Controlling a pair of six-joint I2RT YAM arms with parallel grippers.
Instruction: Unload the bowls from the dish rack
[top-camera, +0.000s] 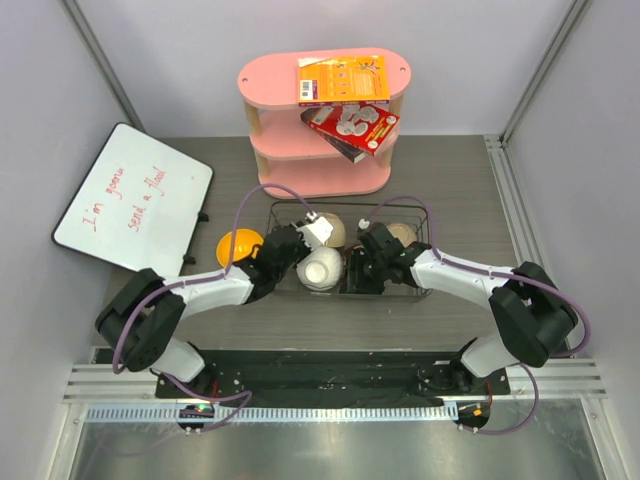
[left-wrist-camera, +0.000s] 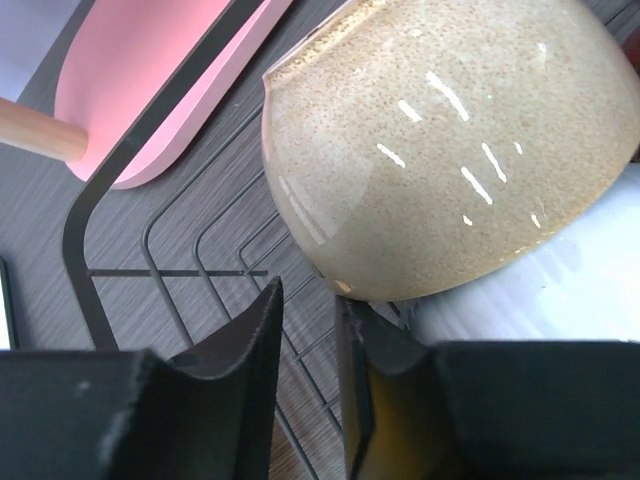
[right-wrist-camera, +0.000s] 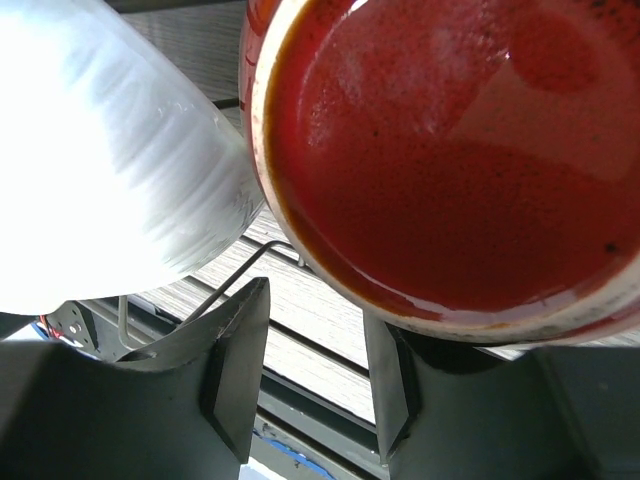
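The black wire dish rack (top-camera: 425, 285) stands mid-table. A beige bowl (top-camera: 335, 230) and a white bowl (top-camera: 322, 268) sit in it. A yellow-orange bowl (top-camera: 238, 245) lies on the table left of the rack. My left gripper (top-camera: 308, 243) is over the rack. In the left wrist view it (left-wrist-camera: 308, 295) is slightly open and empty, its right fingertip touching the beige bowl (left-wrist-camera: 440, 140). My right gripper (right-wrist-camera: 315, 305) is partly open. The dark red bowl's (right-wrist-camera: 440, 150) rim lies over its right finger, and the white bowl (right-wrist-camera: 100, 150) is to its left.
A pink three-tier shelf (top-camera: 320, 150) with two boxes (top-camera: 343, 80) stands behind the rack. A whiteboard (top-camera: 135, 200) lies at the left. Another pale round thing (top-camera: 403, 234) sits in the rack behind my right wrist. Grey walls close in both sides.
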